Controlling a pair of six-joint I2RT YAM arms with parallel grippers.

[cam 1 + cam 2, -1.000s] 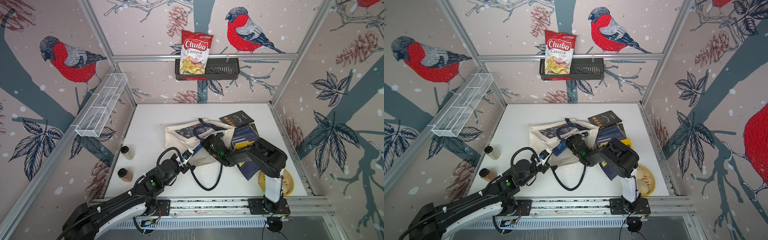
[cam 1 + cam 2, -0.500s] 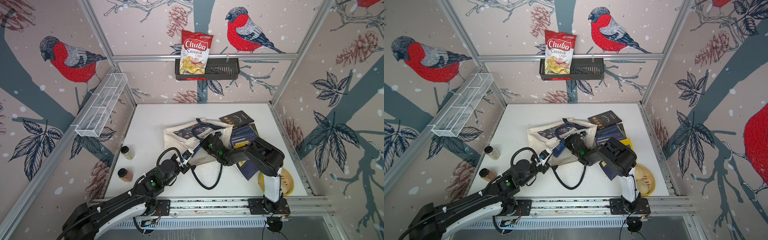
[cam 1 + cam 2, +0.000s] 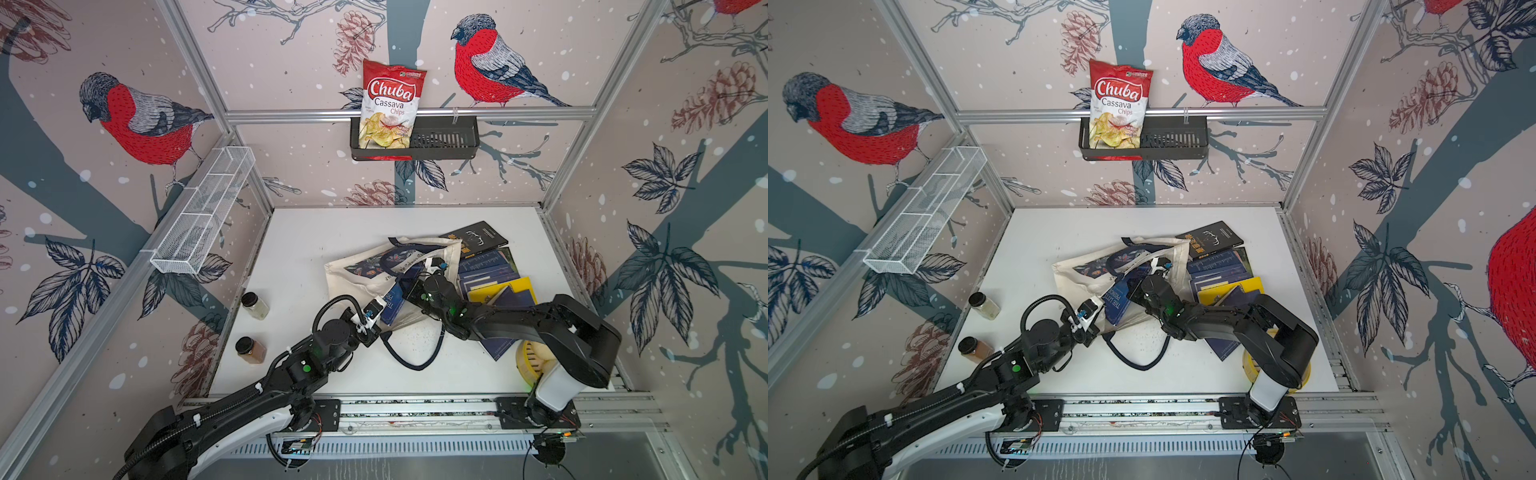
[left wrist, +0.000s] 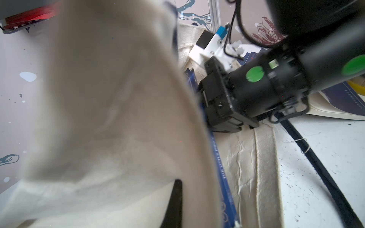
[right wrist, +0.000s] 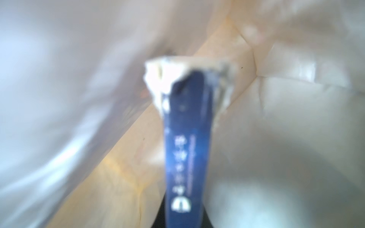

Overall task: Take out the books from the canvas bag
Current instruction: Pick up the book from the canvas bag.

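Observation:
The cream canvas bag [image 3: 361, 276] [image 3: 1079, 282] lies on its side mid-table, mouth toward me. My left gripper [image 3: 375, 329] [image 4: 177, 199] is shut on the bag's cloth rim and holds the mouth up; in the left wrist view cloth hides most of its fingers. My right gripper [image 3: 409, 291] [image 3: 1133, 293] [image 5: 185, 217] reaches into the mouth and is shut on a navy book [image 3: 392, 305] [image 3: 1117, 305] [image 5: 186, 142], gripped by its spine. Several more books [image 3: 492, 276] lie loose on the table right of the bag.
The bag's navy handle [image 3: 411, 361] loops on the table near the front. Two spice jars [image 3: 255, 305] [image 3: 249, 351] stand at the left. A yellow disc [image 3: 528, 361] sits under the right arm. On the walls hang a chips bag [image 3: 388, 108] and a white wire basket [image 3: 203, 212].
My right gripper has shut on the book inside the bag's mouth. The bag's upper cloth has shifted slightly. The left arm has stayed put.

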